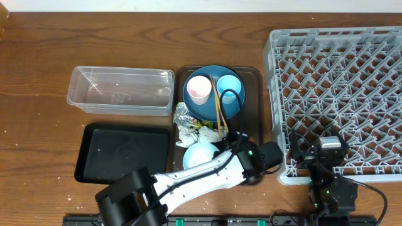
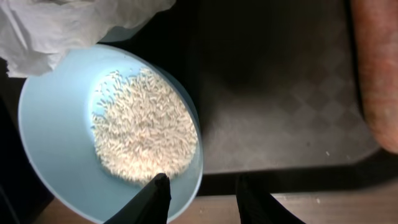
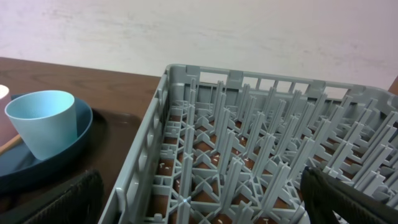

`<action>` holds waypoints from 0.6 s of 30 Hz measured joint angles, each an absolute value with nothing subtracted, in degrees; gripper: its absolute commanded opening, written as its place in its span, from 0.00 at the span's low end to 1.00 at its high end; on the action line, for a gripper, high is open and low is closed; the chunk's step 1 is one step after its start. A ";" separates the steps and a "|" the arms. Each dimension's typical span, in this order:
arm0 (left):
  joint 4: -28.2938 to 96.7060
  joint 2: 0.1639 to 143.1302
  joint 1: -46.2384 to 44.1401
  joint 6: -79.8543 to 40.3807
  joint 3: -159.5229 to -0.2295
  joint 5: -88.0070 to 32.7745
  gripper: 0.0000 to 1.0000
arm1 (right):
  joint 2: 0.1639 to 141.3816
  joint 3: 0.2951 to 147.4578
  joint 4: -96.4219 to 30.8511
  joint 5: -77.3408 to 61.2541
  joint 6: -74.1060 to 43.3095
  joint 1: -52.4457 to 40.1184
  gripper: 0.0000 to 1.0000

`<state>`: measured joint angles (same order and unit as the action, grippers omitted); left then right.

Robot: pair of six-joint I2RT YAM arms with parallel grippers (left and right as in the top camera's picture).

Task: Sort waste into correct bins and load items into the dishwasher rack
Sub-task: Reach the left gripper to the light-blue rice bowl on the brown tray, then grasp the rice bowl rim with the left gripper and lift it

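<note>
A light-blue bowl [image 2: 56, 137] holding white rice grains [image 2: 143, 127] sits at the front of the brown serving tray [image 1: 251, 119]. My left gripper [image 2: 202, 186] is open and straddles the bowl's [image 1: 200, 154] near rim, one finger over the inside and one outside, apart from it. A white tissue wad [image 2: 62, 25] lies behind the bowl. The blue plate [image 1: 233, 108] carries the pink cup [image 1: 199, 89], blue cup [image 1: 228, 86] and chopsticks [image 1: 218, 107]. Foil [image 1: 184, 115] and a green-yellow wrapper [image 1: 210, 129] lie nearby. My right gripper [image 3: 205, 208] hangs open over the grey dishwasher rack [image 3: 261, 155].
The clear tub [image 1: 119, 88] and the black tray [image 1: 122, 154] stand left of the serving tray. An orange, rough piece that looks like carrot [image 2: 376, 74] lies on the tray floor right of my left gripper. The rack [image 1: 339, 94] fills the right side.
</note>
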<state>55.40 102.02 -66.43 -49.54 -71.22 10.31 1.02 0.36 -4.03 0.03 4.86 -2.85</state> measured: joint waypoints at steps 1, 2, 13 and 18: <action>54.08 102.02 -66.43 -49.58 -70.63 10.61 0.37 | 1.02 0.36 -4.05 0.03 4.86 -2.85 0.99; 52.90 102.02 -66.43 -49.56 -70.06 10.79 0.38 | 1.02 0.36 -4.03 0.03 4.89 -2.85 0.99; 45.36 102.04 -66.43 -49.58 -63.26 12.34 0.36 | 1.02 0.36 -4.03 0.03 4.89 -2.85 0.99; 44.91 102.04 -66.43 -49.82 -62.92 13.76 0.25 | 1.02 0.36 -4.03 0.03 4.89 -2.85 0.99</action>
<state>44.91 102.04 -66.43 -49.82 -62.92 13.76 1.02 0.36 -4.03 0.03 4.89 -2.85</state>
